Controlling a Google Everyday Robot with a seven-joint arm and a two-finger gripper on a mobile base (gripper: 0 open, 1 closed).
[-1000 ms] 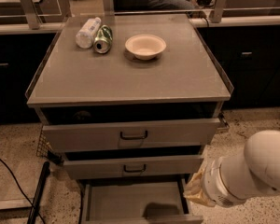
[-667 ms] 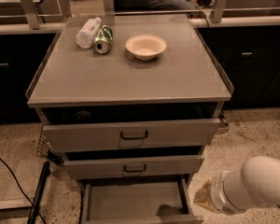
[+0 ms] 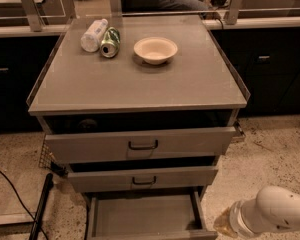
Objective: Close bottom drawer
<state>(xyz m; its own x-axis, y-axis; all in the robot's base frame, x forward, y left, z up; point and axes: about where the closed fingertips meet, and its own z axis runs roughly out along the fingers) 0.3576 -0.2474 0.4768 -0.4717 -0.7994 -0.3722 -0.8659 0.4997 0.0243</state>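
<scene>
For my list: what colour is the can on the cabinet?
The can is green, camera view. Gripper lower right, beside the bottom drawer.

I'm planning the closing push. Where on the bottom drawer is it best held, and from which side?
Likely the front panel's top rim, mid-width, coming from the front. The bottom drawer stands pulled far out and open-topped, so that rim is exposed; its handle is out of view. The gripper sits low, beside its right wall.
</scene>
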